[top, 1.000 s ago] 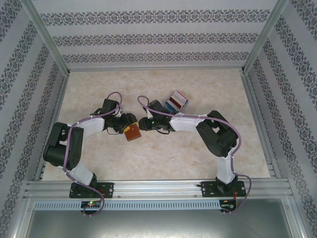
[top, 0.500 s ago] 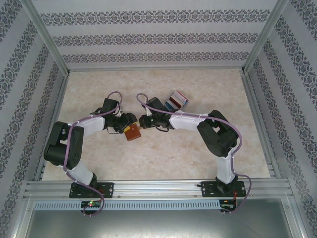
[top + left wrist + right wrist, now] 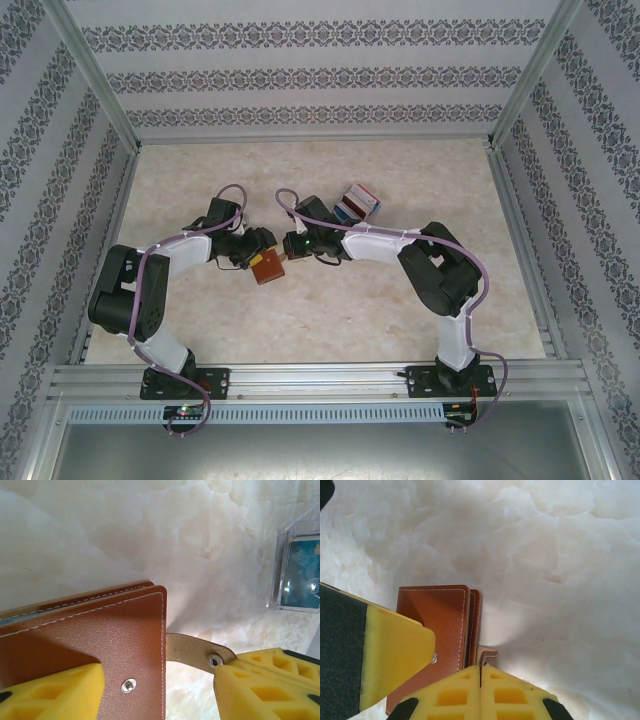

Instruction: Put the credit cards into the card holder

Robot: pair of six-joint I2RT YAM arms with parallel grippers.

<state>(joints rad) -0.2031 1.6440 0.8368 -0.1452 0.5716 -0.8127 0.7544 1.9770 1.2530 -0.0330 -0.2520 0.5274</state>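
Your right gripper (image 3: 480, 676) has edged back from the card holder (image 3: 267, 268) since a second ago, and its jaws have come together. The left arm and the holder sit where they were.

Closest to you, on the marble-look table (image 3: 330, 330), that gripper's yellow tips are pressed flat against each other. The clasp tab (image 3: 488, 655) runs in under them, but you can't tell from here whether it is actually pinched.

Just beside it, your left gripper (image 3: 262, 250) has its jaws partly apart, closed on nothing. One yellow finger (image 3: 55, 692) lies on the holder's brown face, right next to the snap stud (image 3: 129, 684).

The holder lies folded shut between the two grippers, brown side up. From above it sits diagonal to the table edges. In the right wrist view its long axis runs up the picture, leaning slightly. The stitched edge and the tab point toward your right arm. A thin grey-blue sliver of lining shows at the left edge in the left wrist view. No brand or stamp shows on the leather.

Farther back, behind the right wrist, the credit cards (image 3: 356, 203) stand in a clear case (image 3: 279, 565), well apart from the holder. From above they show blue, white and red. The left wrist view shows a teal-blue face, and its markings are too small to read.
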